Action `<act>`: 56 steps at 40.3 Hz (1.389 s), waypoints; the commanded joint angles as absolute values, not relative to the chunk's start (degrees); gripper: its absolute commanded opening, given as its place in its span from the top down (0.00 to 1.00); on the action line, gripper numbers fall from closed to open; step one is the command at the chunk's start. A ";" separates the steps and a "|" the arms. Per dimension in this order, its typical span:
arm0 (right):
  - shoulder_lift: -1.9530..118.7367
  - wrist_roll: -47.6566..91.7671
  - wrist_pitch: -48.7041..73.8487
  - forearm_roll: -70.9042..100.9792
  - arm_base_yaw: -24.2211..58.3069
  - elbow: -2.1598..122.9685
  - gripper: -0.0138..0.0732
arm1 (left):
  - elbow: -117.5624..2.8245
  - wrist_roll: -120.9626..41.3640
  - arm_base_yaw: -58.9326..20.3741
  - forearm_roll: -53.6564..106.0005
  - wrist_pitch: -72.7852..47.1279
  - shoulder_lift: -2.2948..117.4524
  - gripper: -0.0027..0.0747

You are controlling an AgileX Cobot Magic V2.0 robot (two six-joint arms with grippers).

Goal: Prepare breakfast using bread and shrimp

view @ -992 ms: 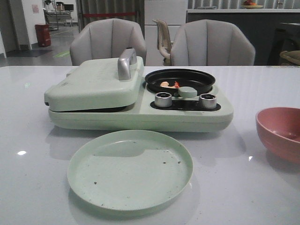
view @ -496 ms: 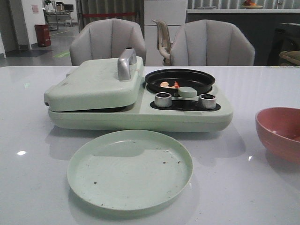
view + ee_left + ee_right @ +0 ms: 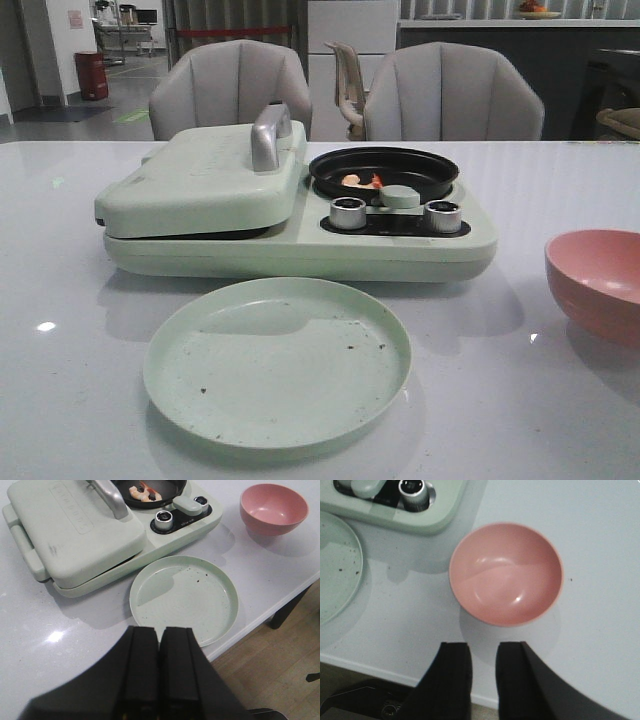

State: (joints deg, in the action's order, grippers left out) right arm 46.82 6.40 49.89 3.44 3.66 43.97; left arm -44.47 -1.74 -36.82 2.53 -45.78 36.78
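Observation:
The shrimp (image 3: 361, 180), a few small orange-pink and whitish curls, lie in the black round pan (image 3: 384, 171) of the pale green breakfast maker (image 3: 300, 240); they also show in the left wrist view (image 3: 144, 492). The maker's sandwich lid (image 3: 205, 180) with a silver handle (image 3: 269, 134) is closed, and the bread is hidden. My left gripper (image 3: 159, 630) is shut and empty, held high near the table's front edge by the green plate (image 3: 184, 596). My right gripper (image 3: 483, 645) is open and empty, above the table edge just in front of the pink bowl (image 3: 506, 572).
An empty pale green plate (image 3: 277, 360) with dark crumbs lies in front of the maker. An empty pink bowl (image 3: 597, 281) stands at the right. Two silver knobs (image 3: 348, 212) sit on the maker's front. Two grey chairs (image 3: 232, 88) stand behind the table.

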 commanded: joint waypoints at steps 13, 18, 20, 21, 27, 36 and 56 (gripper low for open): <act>32.56 5.55 52.76 1.18 3.33 37.36 0.66 | -46.05 -1.22 -37.27 2.78 -41.51 36.66 0.84; 31.86 5.55 52.76 0.00 3.33 36.86 0.80 | -46.05 -1.22 -37.27 2.78 -41.51 36.66 0.84; 31.86 5.55 52.76 0.00 3.33 36.86 0.80 | -46.05 -1.22 -37.27 2.78 -41.51 36.66 0.84; 31.86 5.55 52.76 0.00 3.33 36.86 0.80 | -46.05 -1.22 -37.27 2.78 -41.51 36.66 0.84; 31.86 5.55 52.64 0.36 3.33 36.86 0.80 | -46.05 -1.22 -37.27 2.78 -41.51 36.66 0.84; 31.86 5.55 53.17 0.76 3.33 36.86 0.80 | -46.05 -1.22 -37.27 2.78 -41.51 36.66 0.84; 31.86 5.55 53.17 0.76 3.33 36.86 0.80 | -41.58 -1.22 -30.59 -4.78 -36.03 31.48 0.84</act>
State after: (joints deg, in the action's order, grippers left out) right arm 31.86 5.51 55.97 0.69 3.66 35.52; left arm -42.26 -1.74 -33.58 -1.90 -43.05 33.71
